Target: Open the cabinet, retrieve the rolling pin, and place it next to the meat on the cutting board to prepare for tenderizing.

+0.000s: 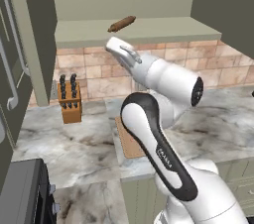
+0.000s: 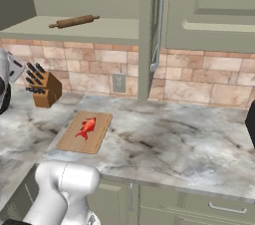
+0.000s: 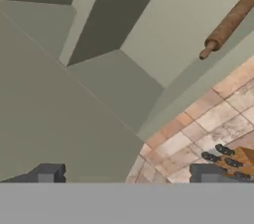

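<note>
Pincer (image 3: pixel 128 174) is wide open, holding nothing. Rolling pin (image 1: pixel 121 24) lies on the open cabinet (image 1: pixel 139 29) shelf. Knife block (image 1: pixel 70 100) stands on the counter (image 1: pixel 74 143) below, maybe touching the wall.

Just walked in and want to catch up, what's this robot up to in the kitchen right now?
The robot is after the rolling pin, which lies on the shelf of the open cabinet. Its gripper is open, holds nothing, and sits below the shelf, short of the pin. On the counter, the meat rests on the cutting board, with a knife block nearby.
</note>
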Tool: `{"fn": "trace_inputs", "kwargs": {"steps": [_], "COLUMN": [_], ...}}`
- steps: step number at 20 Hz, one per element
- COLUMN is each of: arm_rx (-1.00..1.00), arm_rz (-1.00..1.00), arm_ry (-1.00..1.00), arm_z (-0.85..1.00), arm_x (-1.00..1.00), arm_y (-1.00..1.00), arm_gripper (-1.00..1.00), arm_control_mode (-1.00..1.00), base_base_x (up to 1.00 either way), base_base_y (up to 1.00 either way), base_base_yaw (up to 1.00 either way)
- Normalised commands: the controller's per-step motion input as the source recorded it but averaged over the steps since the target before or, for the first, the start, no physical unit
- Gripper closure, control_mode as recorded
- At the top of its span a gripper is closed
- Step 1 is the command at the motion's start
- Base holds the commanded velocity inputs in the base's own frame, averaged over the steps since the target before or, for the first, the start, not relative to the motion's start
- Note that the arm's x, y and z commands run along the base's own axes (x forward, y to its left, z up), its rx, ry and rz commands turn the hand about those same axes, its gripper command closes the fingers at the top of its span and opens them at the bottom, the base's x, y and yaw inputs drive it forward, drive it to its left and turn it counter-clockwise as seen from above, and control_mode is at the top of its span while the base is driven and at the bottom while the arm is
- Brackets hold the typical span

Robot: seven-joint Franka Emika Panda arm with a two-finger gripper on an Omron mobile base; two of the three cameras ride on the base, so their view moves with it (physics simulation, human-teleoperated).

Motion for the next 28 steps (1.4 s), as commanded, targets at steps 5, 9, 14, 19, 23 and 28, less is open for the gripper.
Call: {"fn": "trace_inputs", "kwargs": {"steps": [5,9,14,19,23,28], "arm_rx": [0.00,0.00,0.00,-0.04,-0.05,-0.09], "arm_rz": [-0.35,-0.31,-0.19,-0.07,0.00,0.05], "arm_ry": [0.20,0.24,0.30,0.20,0.01,0.00], "arm_z": [0.31,0.29,0.17,-0.05,-0.06,-0.01], "arm_x": [0.00,0.02,0.04,0.03,0.05,0.18], "arm_y": [-0.29,-0.25,-0.18,-0.04,-0.07,-0.22], "arm_gripper": [-1.00,-1.00,-1.00,-1.00,-1.00,-1.00], "arm_control_mode": [-1.00,-1.00,-1.00,-1.00,-1.00,-1.00], "base_base_x": [0.00,0.00,0.00,0.00,0.00,0.00], "base_base_y": [0.00,0.00,0.00,0.00,0.00,0.00], "base_base_yaw": [0.00,0.00,0.00,0.00,0.00,0.00]}}
